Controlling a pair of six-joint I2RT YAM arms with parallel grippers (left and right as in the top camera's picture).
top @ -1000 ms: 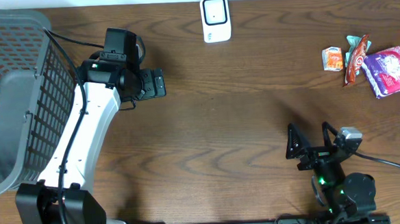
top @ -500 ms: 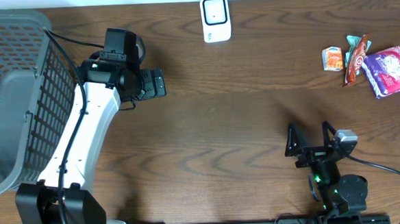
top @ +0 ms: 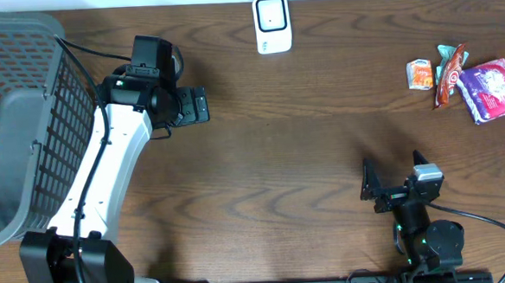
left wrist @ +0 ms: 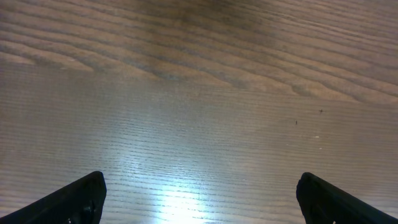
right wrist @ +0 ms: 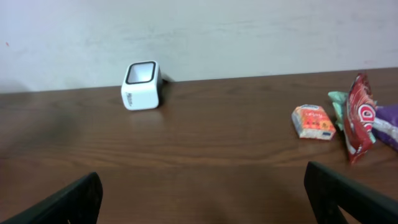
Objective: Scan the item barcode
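Left gripper [top: 200,104] and right gripper [right wrist: 200,198] are both sitting released and empty, snack packets [top: 490,89] lying well ahead-right of the right one.

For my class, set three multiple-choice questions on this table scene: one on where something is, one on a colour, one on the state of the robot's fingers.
1. Where on the table is the white scanner?
A) in the basket
B) at the far edge, near the middle
C) at the near edge

2. What colour is the small packet nearest the scanner?
A) green
B) black
C) orange

3. The left fingers and right fingers are:
A) both open, empty
B) both shut on a packet
C) one open, one shut

Answers: 1 B, the overhead view shows it at the far edge; 2 C, its wrapper is orange; 3 A, each wrist view shows spread fingers gripping nothing.
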